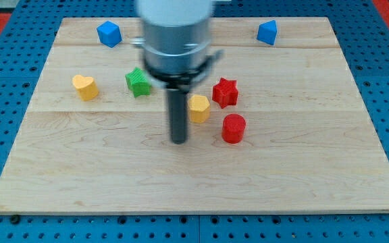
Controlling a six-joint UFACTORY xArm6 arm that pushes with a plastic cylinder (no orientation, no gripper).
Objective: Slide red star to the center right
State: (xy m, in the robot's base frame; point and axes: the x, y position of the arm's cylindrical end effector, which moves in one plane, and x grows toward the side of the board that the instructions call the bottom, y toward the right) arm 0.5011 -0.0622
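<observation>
The red star [225,92] lies on the wooden board [194,175] a little right of its middle. My tip [179,141] rests on the board below and to the left of the star, about a block's width left of the red cylinder [234,128]. A yellow hexagonal block [198,108] sits between the rod and the red star. The tip touches no block.
A green star [138,82] lies left of the rod. A yellow heart [85,86] is at the view's left. A blue block [109,33] sits at the top left and another blue block [267,32] at the top right. The arm's grey body [175,34] hangs over the top centre.
</observation>
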